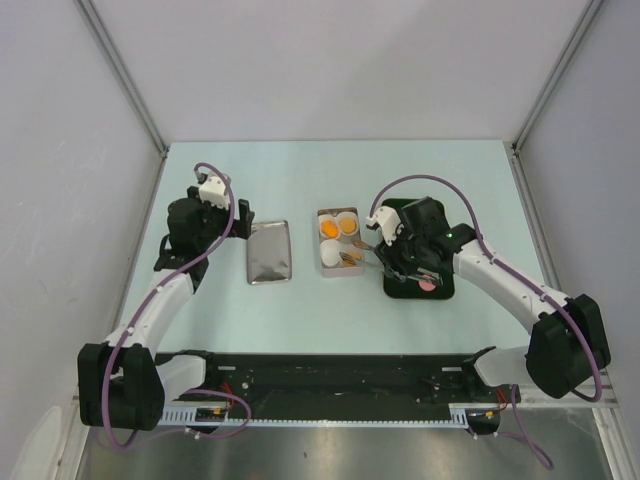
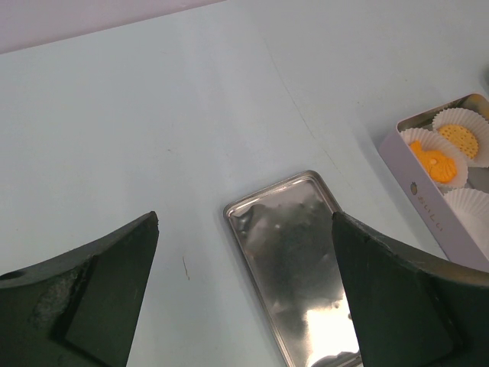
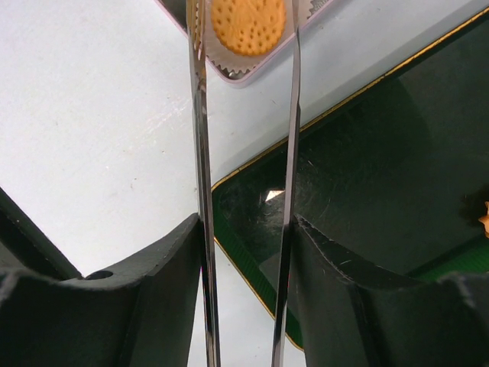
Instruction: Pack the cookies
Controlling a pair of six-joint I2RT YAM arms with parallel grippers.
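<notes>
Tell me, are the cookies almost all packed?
More than halfway. Two orange cookies sit in cups in the tin. A third cookie lies in another cup, the right gripper's tweezers open around it. A pink cookie waits on the dark tray, and the lid lies beside the tin.

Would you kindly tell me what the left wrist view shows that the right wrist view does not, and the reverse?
Only the left wrist view: the silver lid lying flat on the table, framed by the open left gripper. Only the right wrist view: the tweezers clamped in the right gripper, their tips either side of a round orange cookie, and the dark tray. Both: the cookie box with its paper cups, and the pale table.
</notes>
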